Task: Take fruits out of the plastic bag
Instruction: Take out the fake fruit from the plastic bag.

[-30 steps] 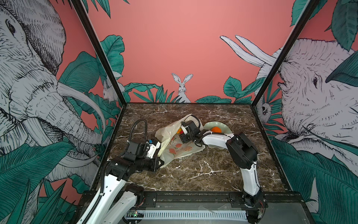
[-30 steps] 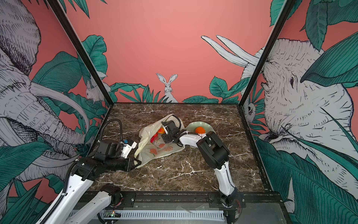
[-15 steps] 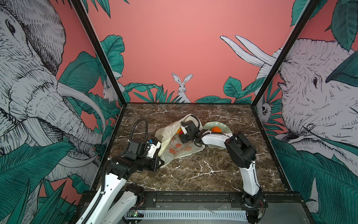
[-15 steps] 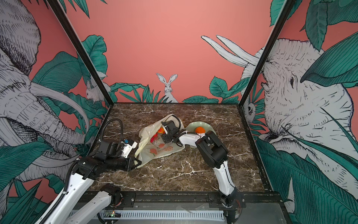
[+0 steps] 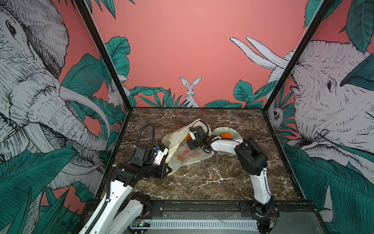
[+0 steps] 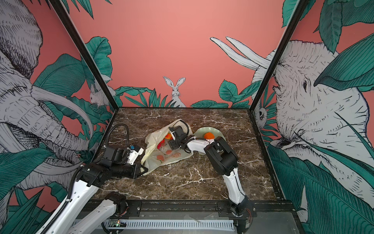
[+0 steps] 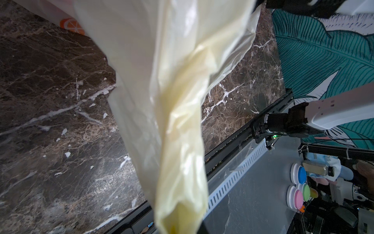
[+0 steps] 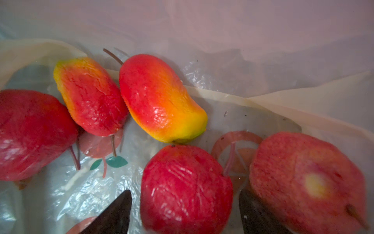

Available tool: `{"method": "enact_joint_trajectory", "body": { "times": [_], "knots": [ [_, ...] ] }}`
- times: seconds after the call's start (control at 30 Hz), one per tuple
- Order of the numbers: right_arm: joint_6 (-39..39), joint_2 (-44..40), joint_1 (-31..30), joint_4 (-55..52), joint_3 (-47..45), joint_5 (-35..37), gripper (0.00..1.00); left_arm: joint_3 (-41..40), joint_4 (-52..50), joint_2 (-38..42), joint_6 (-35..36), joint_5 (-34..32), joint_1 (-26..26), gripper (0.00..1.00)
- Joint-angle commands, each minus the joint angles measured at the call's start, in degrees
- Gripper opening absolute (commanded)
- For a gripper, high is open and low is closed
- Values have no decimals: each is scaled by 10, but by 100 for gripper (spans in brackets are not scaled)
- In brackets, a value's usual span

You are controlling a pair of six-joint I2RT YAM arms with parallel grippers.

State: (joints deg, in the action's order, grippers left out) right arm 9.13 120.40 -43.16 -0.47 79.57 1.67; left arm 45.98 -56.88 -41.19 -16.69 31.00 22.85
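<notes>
Looking at the plastic bag (image 5: pixel 183 160), where is it?
It lies crumpled near the middle of the brown marble table (image 5: pixel 202 178).
Who holds it?
The left gripper (image 5: pixel 166 169) is pinched tight on the near end of the bag. In the left wrist view the yellow plastic runs down in a bunched strip to that pincer.
And the right gripper (image 8: pixel 185 192)?
It is deep inside the bag. Its two black fingers (image 8: pixel 115 214) stand apart, one on each side of a round red fruit (image 8: pixel 186 178). There is a thin gap on both sides, so it is not squeezing the fruit.
What else is in there?
A red-yellow oval fruit (image 8: pixel 91 97) and a second oval fruit (image 8: pixel 162 99) lie side by side and touch. The second one's yellow end meets the round red fruit. A dark red fruit (image 8: pixel 34 133) sits just beside the first oval one. A pinkish fruit (image 8: pixel 305 182) lies just beside the pincer's other finger.
Is any fruit out of the bag?
Yes, an orange (image 5: pixel 225 135) sits on the pale green dish (image 5: pixel 233 130), just beside the bag, in both top views
</notes>
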Motion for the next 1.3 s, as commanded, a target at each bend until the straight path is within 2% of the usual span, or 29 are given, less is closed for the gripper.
{"method": "enact_joint_trajectory", "body": {
  "times": [0.0,0.1,0.4,0.63,0.87,1.07,1.27],
  "knots": [
    [31,5,13,23,9,13,79,-7,-18,7,3,-1,5,0],
    [32,-7,13,28,-1,4,73,-9,-15,12,1,-3,6,0],
    [21,-43,13,40,-25,-45,45,-8,-17,7,3,-4,6,0],
    [20,-66,13,59,-40,-69,34,-8,-16,8,3,-6,6,0],
    [12,-96,13,86,-76,-111,27,-8,-16,4,2,-9,6,0],
    [19,-113,12,181,-115,-229,28,-8,-18,1,-4,-21,6,0],
    [41,-106,9,254,-129,-342,28,0,-18,8,-24,-69,6,0]
  ]
}}
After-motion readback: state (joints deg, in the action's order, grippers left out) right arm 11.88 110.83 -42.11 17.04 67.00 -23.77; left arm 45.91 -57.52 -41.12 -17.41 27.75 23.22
